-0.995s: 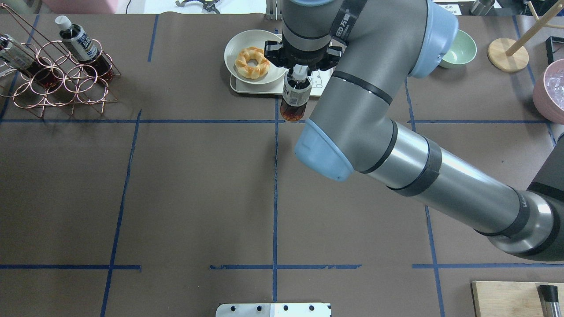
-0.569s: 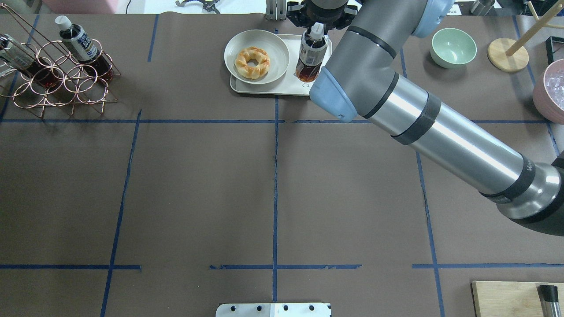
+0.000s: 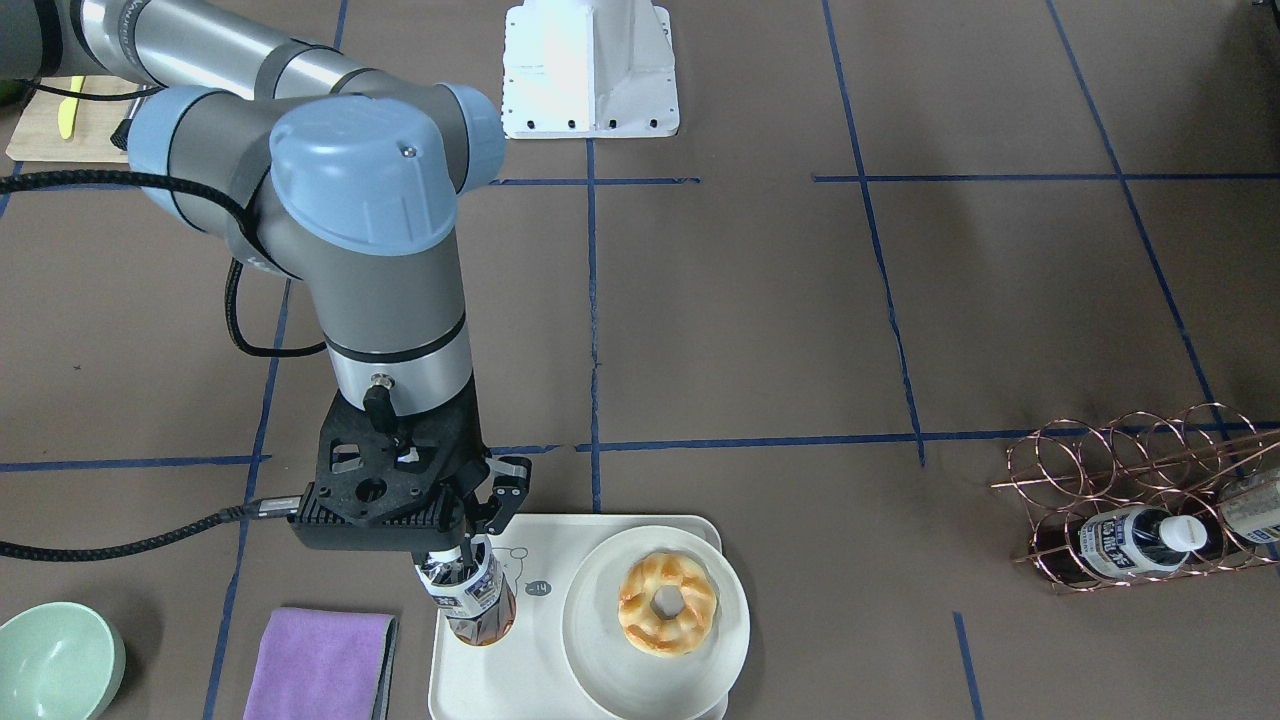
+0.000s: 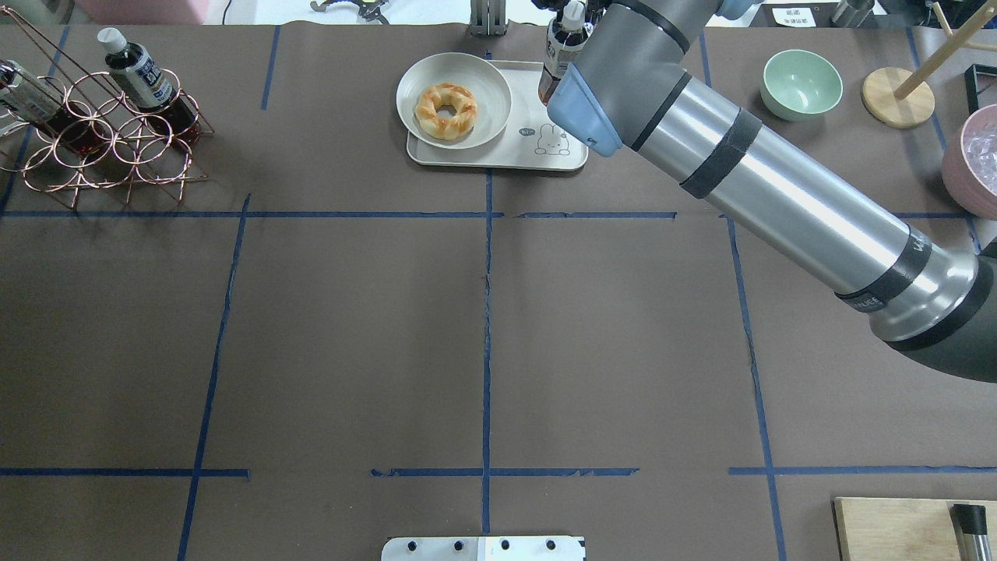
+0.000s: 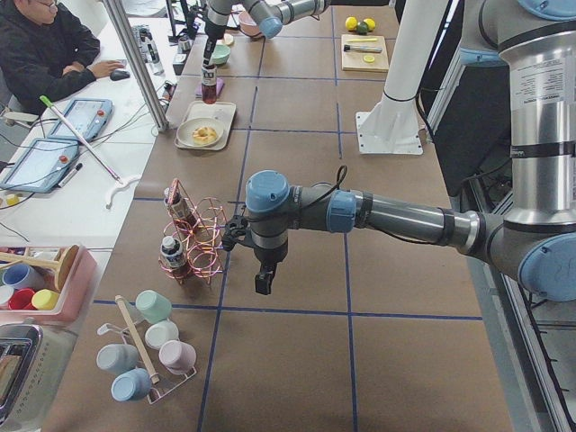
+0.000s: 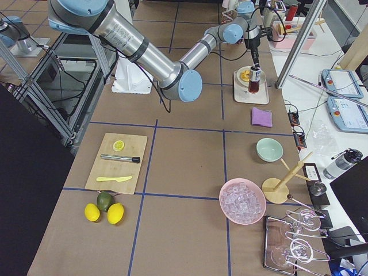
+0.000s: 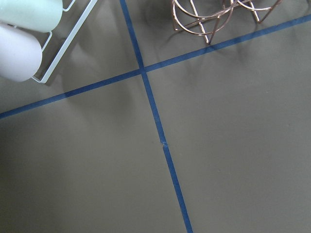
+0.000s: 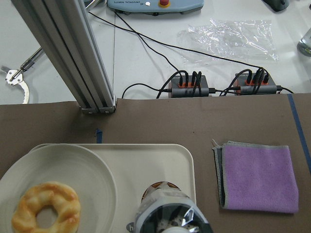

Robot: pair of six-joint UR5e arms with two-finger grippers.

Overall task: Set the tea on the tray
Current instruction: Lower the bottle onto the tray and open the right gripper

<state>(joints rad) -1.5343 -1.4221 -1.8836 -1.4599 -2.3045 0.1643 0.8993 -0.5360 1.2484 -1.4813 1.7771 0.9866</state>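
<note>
The tea bottle [image 3: 470, 600] hangs upright in my right gripper [image 3: 460, 558], which is shut on its neck. The bottle's base is on or just above the cream tray [image 3: 530, 680], in the tray's bare end beside the bear drawing. In the overhead view the tea [image 4: 562, 48] is at the far right corner of the tray [image 4: 498, 156]. The right wrist view looks down on the tea [image 8: 167, 213] over the tray [image 8: 146, 155]. My left gripper [image 5: 261, 283] hovers by the copper rack; I cannot tell if it is open or shut.
A round plate [image 4: 483, 86] with a doughnut [image 4: 445, 110] fills the tray's other end. A purple cloth [image 3: 320, 665] and a green bowl [image 4: 801, 83] lie beside the tray. A copper rack [image 4: 109, 132] holds other bottles. A pink ice bowl [image 4: 974, 156] is at the right.
My right arm has carried the tea from in front of the tray's near edge, across it, to its far right corner. The gripper stays shut on the bottle.
</note>
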